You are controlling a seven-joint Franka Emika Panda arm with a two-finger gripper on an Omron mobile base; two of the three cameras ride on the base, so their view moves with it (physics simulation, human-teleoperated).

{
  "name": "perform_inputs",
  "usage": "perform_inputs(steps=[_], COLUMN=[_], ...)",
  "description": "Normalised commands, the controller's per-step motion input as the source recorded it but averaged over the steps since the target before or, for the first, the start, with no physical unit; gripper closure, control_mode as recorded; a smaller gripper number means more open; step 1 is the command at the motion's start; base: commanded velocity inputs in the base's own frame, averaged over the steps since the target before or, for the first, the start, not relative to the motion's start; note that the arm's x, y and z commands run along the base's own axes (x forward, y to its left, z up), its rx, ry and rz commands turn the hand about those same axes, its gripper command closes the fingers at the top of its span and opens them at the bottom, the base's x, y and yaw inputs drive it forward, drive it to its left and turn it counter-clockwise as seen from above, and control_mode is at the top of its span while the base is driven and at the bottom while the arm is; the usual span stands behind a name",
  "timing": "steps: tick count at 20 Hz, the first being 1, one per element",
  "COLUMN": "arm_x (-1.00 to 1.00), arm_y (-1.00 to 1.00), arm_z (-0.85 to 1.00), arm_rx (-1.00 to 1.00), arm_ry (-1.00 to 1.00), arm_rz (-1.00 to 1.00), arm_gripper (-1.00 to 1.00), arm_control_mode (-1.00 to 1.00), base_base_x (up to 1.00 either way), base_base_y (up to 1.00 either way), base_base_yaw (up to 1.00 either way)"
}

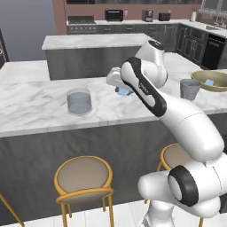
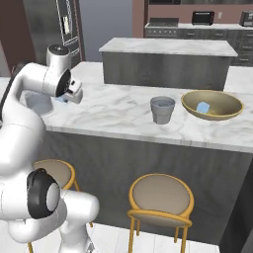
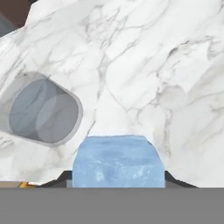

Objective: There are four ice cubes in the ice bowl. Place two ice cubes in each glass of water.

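Pale-blue ice cube (image 3: 118,161) clamped betw. pincer (image 3: 117,180) tips, above marble counter (image 3: 144,65).

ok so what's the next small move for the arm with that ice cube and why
Probably carry the gripper sideways until it is over the translucent grey tumbler. The pale blue ice cube sits clamped between the fingertips, but in the hand view the tumbler lies off to one side, with marble counter beneath.

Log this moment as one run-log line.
phase: carry | hand: shut on ice cube | position: above counter, near left glass | bowl: one cube visible
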Motion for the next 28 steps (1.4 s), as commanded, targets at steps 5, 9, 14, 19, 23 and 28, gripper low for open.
perform_inputs(steps=[5, 9, 14, 19, 23, 28], arm_x=[0.21, 0.31, 0.36, 0.26, 0.11, 0.00], arm_y=[0.50, 0.40, 0.48, 0.53, 0.46, 0.08], arm_z=[0.07, 0.26, 0.39, 0.01, -0.26, -0.25], arm_rx=[0.00, 0.00, -0.03, -0.13, -0.21, -0.09], arm_ry=[-0.02, -0.09, -0.08, 0.00, 0.00, 0.00], arm_rz=[0.22, 0.17, 0.10, 0.06, 0.02, 0.00], arm_gripper=[1.00, 1.00, 1.00, 1.00, 1.00, 1.00], arm_control_mode=[-1.00, -1.00, -1.00, -1.00, -1.00, -1.00], base_base_x=[0.00, 0.00, 0.00, 0.00, 0.00, 0.00], base_base_y=[0.00, 0.00, 0.00, 0.00, 0.00, 0.00], base_base_yaw=[0.00, 0.00, 0.00, 0.00, 0.00, 0.00])
